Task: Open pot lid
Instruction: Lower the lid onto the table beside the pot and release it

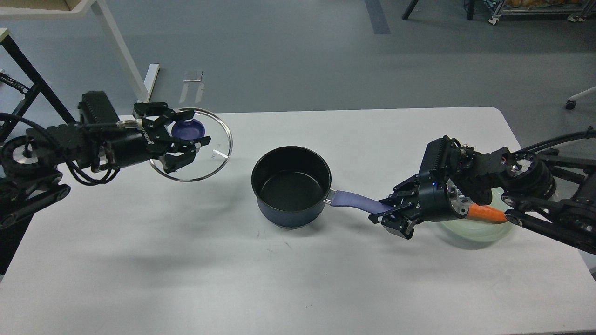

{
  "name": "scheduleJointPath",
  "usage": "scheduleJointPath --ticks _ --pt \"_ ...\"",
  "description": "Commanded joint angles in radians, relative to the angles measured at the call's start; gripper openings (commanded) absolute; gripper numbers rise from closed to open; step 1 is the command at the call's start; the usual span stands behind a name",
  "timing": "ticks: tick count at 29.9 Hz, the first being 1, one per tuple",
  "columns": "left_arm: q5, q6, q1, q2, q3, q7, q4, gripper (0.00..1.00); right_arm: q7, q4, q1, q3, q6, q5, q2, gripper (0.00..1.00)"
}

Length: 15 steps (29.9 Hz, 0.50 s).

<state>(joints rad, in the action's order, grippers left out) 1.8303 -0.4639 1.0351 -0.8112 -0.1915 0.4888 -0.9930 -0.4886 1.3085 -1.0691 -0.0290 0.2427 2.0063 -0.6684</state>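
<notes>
A dark blue pot (291, 186) with a black inside stands open near the middle of the white table (298, 279). Its purple handle (356, 201) points right. My left gripper (179, 142) is shut on the purple knob (190, 129) of the glass lid (212, 151) and holds the lid in the air, well left of the pot. My right gripper (389, 215) is shut on the far end of the pot handle.
A pale green plate (475, 230) with an orange carrot (484, 213) lies at the right, partly under my right arm. White table legs (123, 56) and a black frame (28, 74) stand beyond the table's far left.
</notes>
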Motion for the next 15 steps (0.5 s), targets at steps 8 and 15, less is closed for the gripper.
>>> scheduleJointPath --ticks 8,15 --pt "-0.079 -0.025 -0.234 -0.074 -0.008 0.0 0.004 0.31 0.0 0.0 0.003 0.0 0.0 0.0 0.001 0.34" --pt "-0.129 -0.025 -0.297 -0.048 0.0 0.0 0.033 0.32 0.0 0.0 0.009 0.0 0.0 0.0 0.001 0.34"
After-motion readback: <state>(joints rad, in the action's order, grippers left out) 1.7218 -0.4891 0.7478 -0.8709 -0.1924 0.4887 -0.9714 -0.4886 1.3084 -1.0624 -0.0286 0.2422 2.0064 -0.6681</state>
